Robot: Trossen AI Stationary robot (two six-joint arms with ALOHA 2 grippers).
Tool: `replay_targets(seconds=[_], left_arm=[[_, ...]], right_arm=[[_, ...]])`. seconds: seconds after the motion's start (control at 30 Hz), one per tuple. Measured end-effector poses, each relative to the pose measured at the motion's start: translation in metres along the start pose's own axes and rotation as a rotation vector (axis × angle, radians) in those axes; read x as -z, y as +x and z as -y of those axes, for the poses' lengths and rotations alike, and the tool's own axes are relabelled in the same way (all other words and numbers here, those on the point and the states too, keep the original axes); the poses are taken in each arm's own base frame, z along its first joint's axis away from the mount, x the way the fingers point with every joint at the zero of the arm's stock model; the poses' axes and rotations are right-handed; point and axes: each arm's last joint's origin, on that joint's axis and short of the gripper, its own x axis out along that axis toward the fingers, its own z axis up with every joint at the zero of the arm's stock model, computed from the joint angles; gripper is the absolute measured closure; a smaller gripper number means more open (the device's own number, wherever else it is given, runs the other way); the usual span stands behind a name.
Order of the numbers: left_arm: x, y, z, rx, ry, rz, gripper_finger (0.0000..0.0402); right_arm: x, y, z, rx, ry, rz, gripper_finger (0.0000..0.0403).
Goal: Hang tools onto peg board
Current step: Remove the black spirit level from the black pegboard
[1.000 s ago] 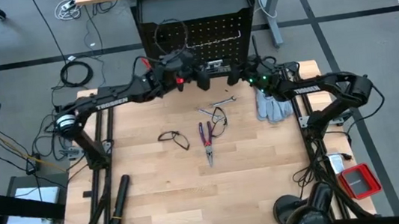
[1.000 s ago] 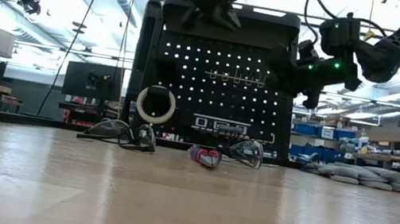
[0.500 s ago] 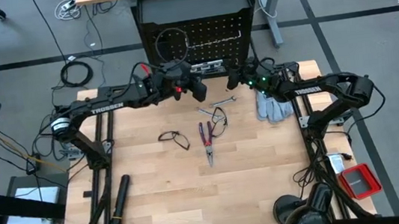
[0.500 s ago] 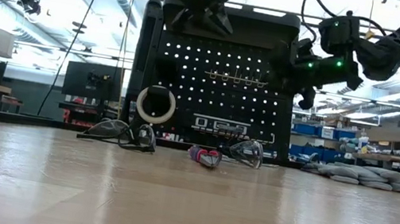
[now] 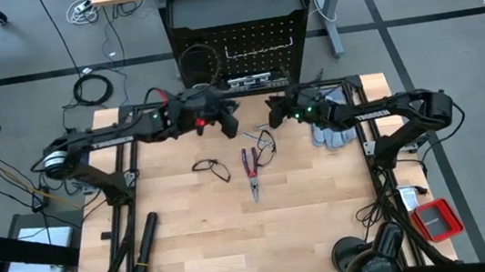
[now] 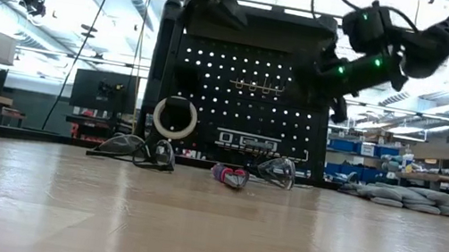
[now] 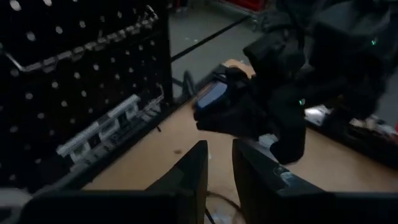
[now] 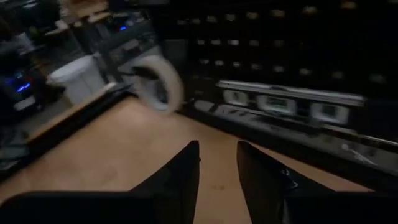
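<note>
High view shows the left hand [image 5: 230,125] and right hand [image 5: 274,114] hovering empty, fingers slightly parted, in front of the peg board [image 5: 296,43], where the tape ring [image 6: 174,118] and strip [image 6: 247,141] already hang. Pliers [image 5: 251,167], wrench [image 5: 253,136] and both glasses [image 5: 211,168] lie on the bench [image 5: 218,239]. Judging by this, a pick comes next: a hand must descend onto one of them.

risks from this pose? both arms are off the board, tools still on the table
1. The left gripper and right gripper sit close over the wrench; reaching together could make them collide.
2. Pliers and the glasses lie almost touching, so a grasp may drag both.
3. The tape ring on the peg board could be knocked off.
</note>
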Motion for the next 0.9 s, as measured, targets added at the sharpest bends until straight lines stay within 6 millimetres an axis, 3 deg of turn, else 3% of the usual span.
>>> replay_targets(seconds=[0.13,0.37,0.63,0.7,0.9], left_arm=[[0.012,-0.023,-0.005,0.023,-0.007,0.004,0.0324],[0.045,-0.049,-0.022,0.006,-0.074,0.017,0.0324],[0.093,-0.035,-0.034,-0.005,-0.045,0.111,0.0324],[0.111,-0.033,-0.039,-0.034,-0.057,0.094,0.0324],[0.136,-0.034,-0.050,-0.078,-0.093,0.151,0.0324]], right_arm=[[-0.001,-0.003,-0.021,0.009,-0.061,0.012,0.0292],[-0.022,0.002,-0.056,-0.024,-0.174,-0.044,0.0293],[-0.051,0.050,-0.083,-0.155,-0.398,-0.055,0.0293],[-0.052,0.065,-0.080,-0.197,-0.412,-0.079,0.0293],[-0.059,0.108,-0.064,-0.309,-0.429,-0.163,0.0293]])
